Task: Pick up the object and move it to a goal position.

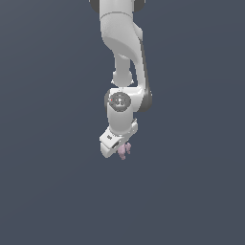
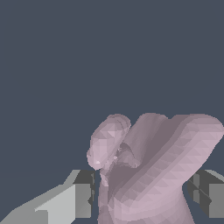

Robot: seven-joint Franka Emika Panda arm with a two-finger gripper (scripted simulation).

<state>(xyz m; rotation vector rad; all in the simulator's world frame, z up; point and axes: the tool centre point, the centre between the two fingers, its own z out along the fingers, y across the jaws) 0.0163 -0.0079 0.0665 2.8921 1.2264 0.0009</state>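
The object [image 1: 125,150] is a small pale pink lumpy figure with stubby protrusions. In the exterior view it is under the white arm's hand, near the picture's middle. My gripper [image 1: 120,152] is open around it. In the wrist view the object [image 2: 148,170] nearly fills the space between the two fingers [image 2: 83,194], which stand a little clear of its sides. Its rounded lobes stick out past the fingertips. The lower part of the object is cut off by the wrist picture's edge.
A plain dark grey-blue surface [image 1: 48,191] lies all around, in both views. The white arm [image 1: 122,43] reaches down from the top of the exterior view. No goal marker shows.
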